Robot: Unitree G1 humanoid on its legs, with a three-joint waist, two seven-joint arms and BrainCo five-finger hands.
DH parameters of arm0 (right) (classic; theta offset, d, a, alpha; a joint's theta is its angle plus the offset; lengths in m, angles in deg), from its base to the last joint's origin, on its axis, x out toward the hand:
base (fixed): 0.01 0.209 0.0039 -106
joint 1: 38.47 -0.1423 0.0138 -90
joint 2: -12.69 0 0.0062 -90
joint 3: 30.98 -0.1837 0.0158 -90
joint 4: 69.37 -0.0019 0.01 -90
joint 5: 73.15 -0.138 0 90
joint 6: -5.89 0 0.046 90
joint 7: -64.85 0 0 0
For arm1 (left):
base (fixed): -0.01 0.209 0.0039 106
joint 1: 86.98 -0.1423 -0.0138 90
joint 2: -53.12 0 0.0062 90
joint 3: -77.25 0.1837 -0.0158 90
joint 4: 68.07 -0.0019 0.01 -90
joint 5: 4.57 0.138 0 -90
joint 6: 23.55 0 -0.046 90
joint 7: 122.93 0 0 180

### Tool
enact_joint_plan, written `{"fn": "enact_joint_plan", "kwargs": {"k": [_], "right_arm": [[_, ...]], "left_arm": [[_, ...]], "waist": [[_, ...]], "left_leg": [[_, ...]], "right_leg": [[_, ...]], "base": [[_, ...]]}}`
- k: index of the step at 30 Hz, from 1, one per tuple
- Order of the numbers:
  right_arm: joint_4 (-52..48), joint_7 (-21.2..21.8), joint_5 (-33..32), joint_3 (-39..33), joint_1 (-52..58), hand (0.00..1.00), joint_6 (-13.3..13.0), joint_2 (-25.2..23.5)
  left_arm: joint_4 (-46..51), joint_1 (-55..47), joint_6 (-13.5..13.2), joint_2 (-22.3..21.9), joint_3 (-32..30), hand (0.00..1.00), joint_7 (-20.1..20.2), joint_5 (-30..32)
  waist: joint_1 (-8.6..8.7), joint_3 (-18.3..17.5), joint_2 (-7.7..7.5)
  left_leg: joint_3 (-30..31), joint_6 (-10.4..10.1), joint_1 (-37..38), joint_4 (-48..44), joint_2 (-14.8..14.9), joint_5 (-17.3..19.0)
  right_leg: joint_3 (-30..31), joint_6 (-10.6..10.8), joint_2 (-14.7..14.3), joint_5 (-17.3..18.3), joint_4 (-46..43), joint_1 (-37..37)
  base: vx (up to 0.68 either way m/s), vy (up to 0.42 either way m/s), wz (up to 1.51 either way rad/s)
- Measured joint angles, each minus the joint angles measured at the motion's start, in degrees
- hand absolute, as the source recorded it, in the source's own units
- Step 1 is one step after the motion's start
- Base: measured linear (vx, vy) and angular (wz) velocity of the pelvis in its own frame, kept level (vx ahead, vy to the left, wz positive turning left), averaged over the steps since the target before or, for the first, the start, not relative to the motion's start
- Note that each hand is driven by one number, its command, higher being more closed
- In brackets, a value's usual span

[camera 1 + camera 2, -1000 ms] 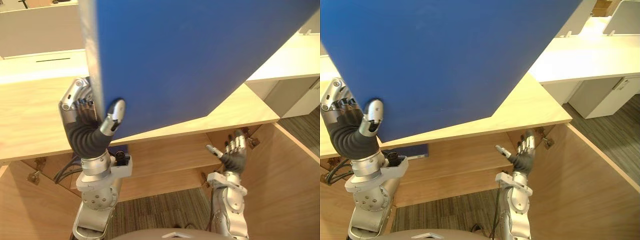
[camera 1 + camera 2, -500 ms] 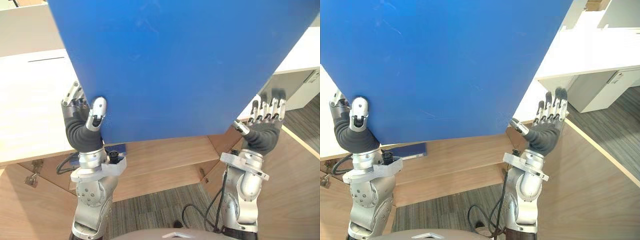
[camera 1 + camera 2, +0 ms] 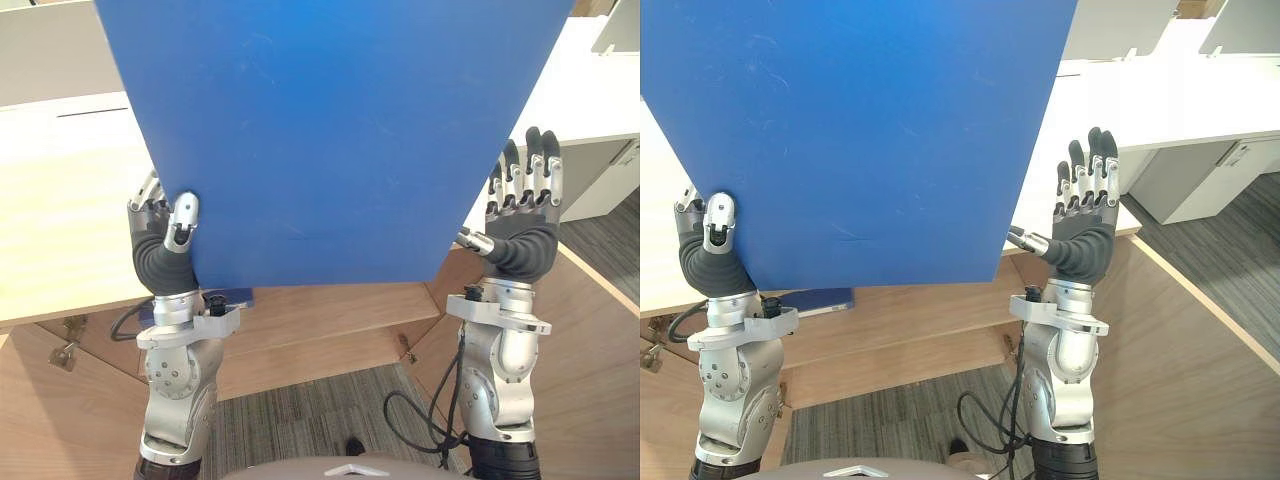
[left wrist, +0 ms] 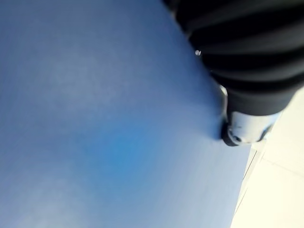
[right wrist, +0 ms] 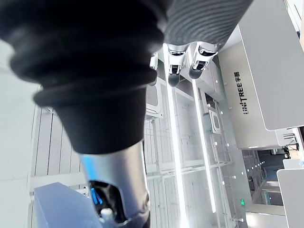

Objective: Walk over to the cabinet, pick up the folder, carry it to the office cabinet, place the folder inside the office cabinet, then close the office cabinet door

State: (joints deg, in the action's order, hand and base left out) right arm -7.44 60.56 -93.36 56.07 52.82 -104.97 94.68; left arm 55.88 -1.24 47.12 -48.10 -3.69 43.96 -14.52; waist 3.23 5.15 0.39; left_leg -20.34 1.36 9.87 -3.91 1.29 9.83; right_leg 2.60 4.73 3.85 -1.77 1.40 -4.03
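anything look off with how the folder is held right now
Yes: the folder is pinched only at its lower left corner by the left hand. The right hand is open beside its right edge, gripping nothing. A one-corner hold looks shaky.

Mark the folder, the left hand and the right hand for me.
folder [image 3: 330, 140], left eye view, middle of its blue cover.
left hand [image 3: 160, 257], left eye view, dark cover below the thumb.
right hand [image 3: 1083, 247], right eye view, dark cover below the fingers.
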Motion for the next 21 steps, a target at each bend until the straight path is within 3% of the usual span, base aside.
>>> {"fn": "enact_joint_plan", "kwargs": {"k": [6,21], "right_arm": [[4.0,2.9,-1.9,-0.7,-1.7,0.0,1.2,2.3],[11.3,2.8,-3.1,-8.7,-2.2,0.0,2.5,2.4]], "left_arm": [[-3.4,0.3,-0.2,1.3,-2.0,1.0,1.0,1.1],[-5.3,0.7,-0.1,1.5,-11.8,1.0,-1.3,3.2]], "waist": [[0.13,-0.1,-0.07],[0.09,-0.4,-0.55]], "left_leg": [[0.1,0.1,-0.5,0.0,-0.1,-0.1],[2.5,0.6,-1.7,0.1,-0.6,-0.4]], "right_leg": [[-0.2,0.0,0.1,-0.6,0.9,0.0],[-2.4,-0.1,0.8,-1.3,1.7,-0.3]], "base": [[-0.04,-0.032,0.01],[-0.03,-0.031,0.08]]}}
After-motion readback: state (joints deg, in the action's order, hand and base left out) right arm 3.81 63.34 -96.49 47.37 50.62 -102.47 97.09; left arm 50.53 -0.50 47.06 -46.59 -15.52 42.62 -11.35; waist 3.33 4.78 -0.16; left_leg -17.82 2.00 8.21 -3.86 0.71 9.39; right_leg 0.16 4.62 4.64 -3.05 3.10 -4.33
